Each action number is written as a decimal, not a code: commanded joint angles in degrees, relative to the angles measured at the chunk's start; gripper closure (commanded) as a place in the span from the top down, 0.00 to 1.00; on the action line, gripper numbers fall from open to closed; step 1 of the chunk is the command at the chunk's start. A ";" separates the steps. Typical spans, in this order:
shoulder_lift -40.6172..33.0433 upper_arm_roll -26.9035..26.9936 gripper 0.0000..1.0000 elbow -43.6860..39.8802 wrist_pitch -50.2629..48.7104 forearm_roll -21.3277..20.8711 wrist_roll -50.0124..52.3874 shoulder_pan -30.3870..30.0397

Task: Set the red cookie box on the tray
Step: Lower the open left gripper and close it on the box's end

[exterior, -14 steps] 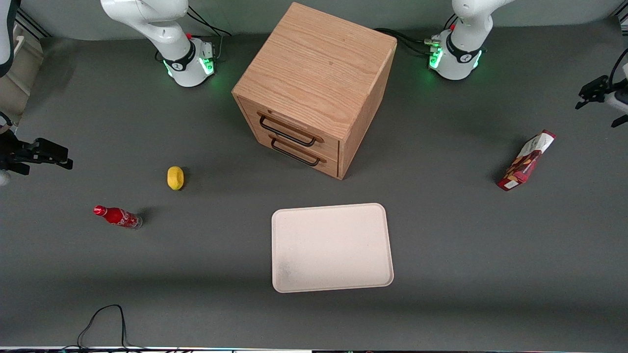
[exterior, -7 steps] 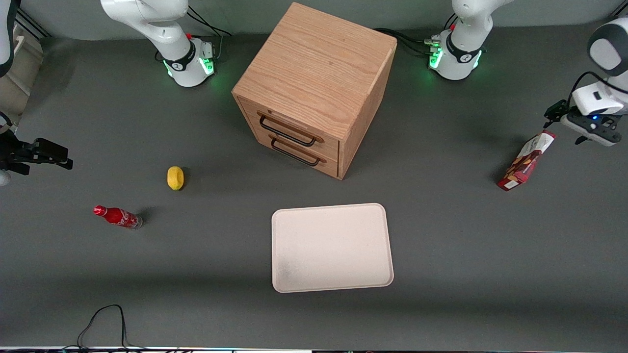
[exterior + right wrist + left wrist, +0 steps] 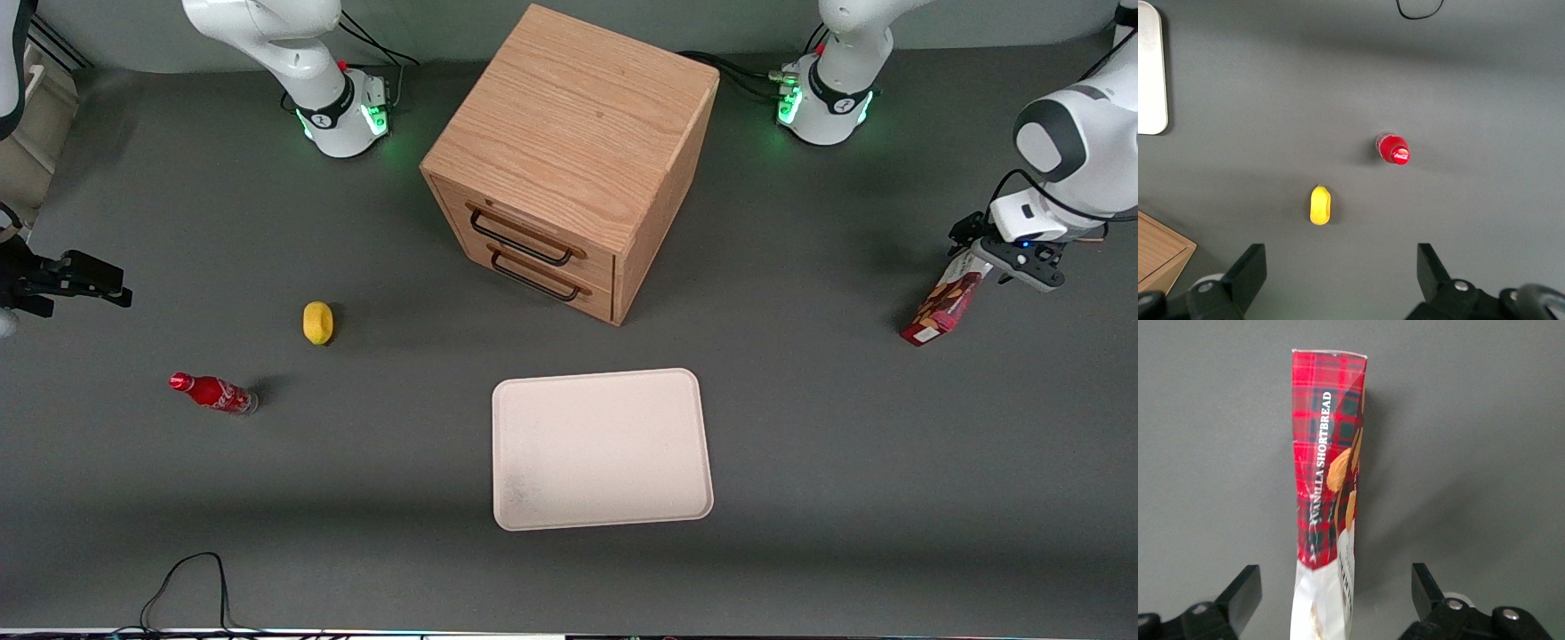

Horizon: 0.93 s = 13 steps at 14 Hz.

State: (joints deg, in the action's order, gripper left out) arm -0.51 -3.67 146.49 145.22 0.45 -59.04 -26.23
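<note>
The red cookie box [image 3: 944, 302] lies on the grey table toward the working arm's end, a slim tartan carton with cookie pictures and a white end panel. My left gripper [image 3: 982, 258] hangs over the box's end farther from the front camera. In the left wrist view the gripper [image 3: 1335, 580] is open, one finger on each side of the white end of the box [image 3: 1328, 467], clear of its sides. The cream-pink tray [image 3: 602, 449] lies flat nearer the front camera, in front of the cabinet, with nothing on it.
A wooden two-drawer cabinet [image 3: 569, 160] stands mid-table. A yellow lemon-like object [image 3: 317, 322] and a small red soda bottle [image 3: 213, 392] lie toward the parked arm's end. A black cable [image 3: 191, 578] loops at the table's front edge.
My left arm has swung in from the table's edge and come down over the cookie box's end. The box and tray have not moved.
</note>
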 commanded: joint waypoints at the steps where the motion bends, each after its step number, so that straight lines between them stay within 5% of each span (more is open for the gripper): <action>1: 1.73 0.24 1.00 -0.68 2.08 2.00 -0.64 1.18; 6: 5.25 0.24 1.00 -2.96 3.32 2.27 -0.64 2.59; 8: 5.25 0.24 0.92 -2.97 3.23 2.27 -0.64 2.50; 13: 5.08 0.33 0.03 -2.97 2.62 2.36 -0.64 1.98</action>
State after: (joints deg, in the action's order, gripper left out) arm 4.47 -3.72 144.13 148.28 1.82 -59.03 -24.43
